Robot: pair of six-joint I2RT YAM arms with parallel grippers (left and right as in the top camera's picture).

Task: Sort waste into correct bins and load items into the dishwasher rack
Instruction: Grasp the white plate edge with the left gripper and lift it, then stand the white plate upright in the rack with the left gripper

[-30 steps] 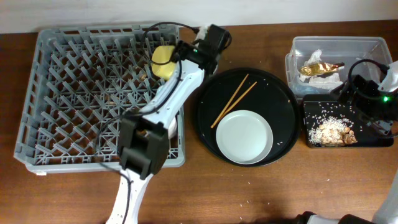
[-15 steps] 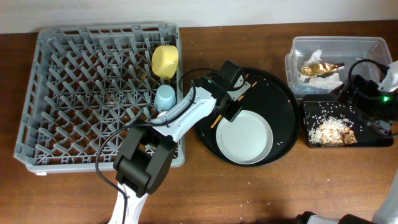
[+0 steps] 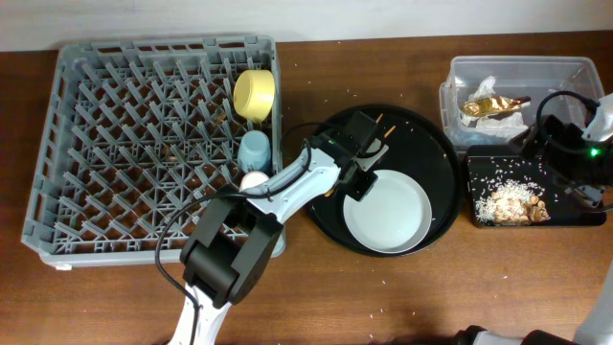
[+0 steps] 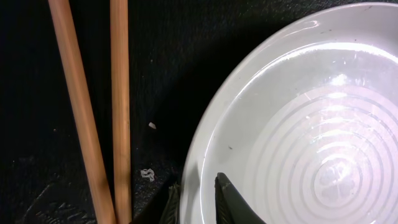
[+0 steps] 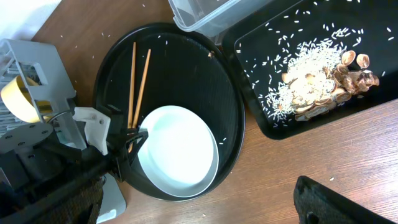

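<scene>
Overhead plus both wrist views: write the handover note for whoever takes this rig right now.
Left hand: fingers straddle the plate's left rim on the round black tray; grip unconfirmed. Right hand: beside the clear tub, open and idle.
Done: yellow bowl and blue cup in the rack; napkin and wrapper in the clear tub; scraps and rice in the black rectangular tray.
Left: plate and chopsticks, both on the round tray, go to the rack.
</scene>
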